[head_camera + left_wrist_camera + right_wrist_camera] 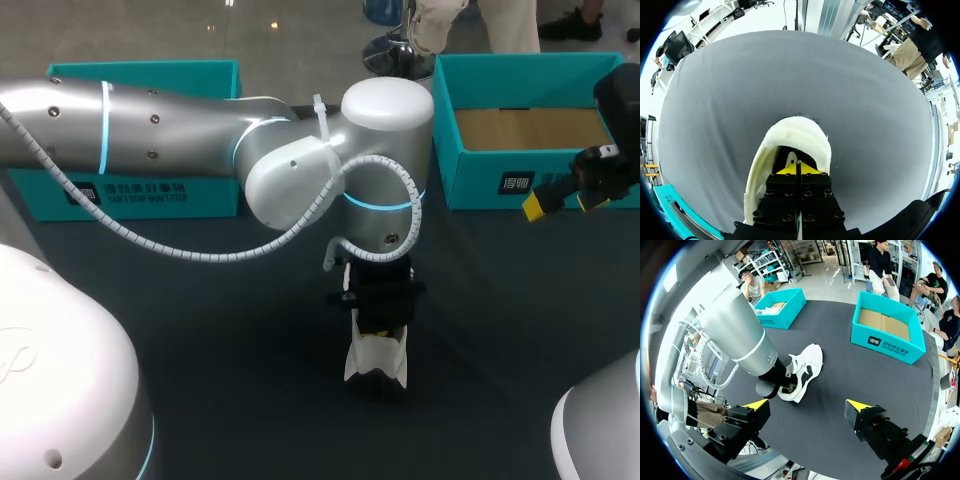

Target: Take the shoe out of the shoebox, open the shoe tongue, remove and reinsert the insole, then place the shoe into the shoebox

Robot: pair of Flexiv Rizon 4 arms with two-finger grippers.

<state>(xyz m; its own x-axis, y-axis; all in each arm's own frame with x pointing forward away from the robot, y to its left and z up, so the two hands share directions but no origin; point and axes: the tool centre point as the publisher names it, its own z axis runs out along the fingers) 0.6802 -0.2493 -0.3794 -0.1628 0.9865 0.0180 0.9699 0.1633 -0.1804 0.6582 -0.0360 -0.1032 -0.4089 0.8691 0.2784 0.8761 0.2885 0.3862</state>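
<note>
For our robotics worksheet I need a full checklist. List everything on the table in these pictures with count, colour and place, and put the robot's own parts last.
shoe: one, white with dark patches, mid-table.
left shoebox: one, teal, far side of the table, something white inside.
right shoebox: one, teal, far side of the table, open, brown floor showing.
table: one, dark grey, under everything.
left gripper: one, black with yellow tips, shut, inside the shoe's opening.
right gripper: one, black with yellow tips, open, in the air near the right shoebox.
</note>
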